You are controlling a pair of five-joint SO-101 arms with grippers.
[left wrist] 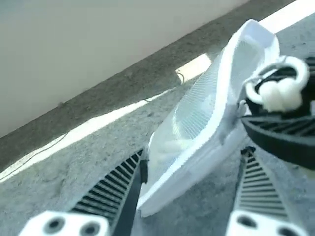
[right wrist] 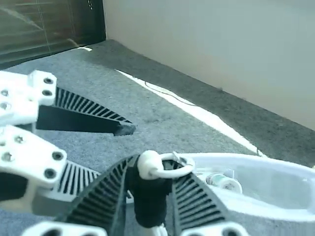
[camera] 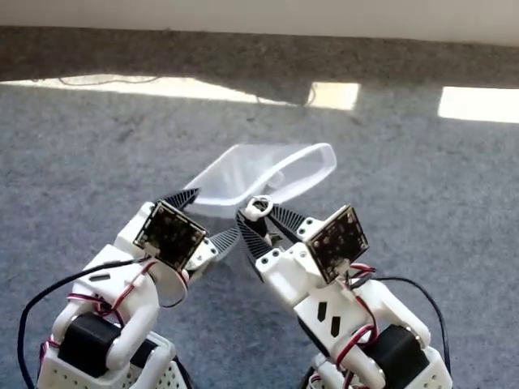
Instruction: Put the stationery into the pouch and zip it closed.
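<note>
High view: pouch (camera: 268,172) in right hand (camera: 258,212)

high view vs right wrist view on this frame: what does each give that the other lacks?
High view: the whole outline of the pouch, and both arms back to their bodies and wiring. Right wrist view: a small white item lying inside the pouch, and a dark panel by the wall. Shared: right gripper, jaws shut on the zipper pull; left gripper, jaws open at the pouch's near end.
</note>
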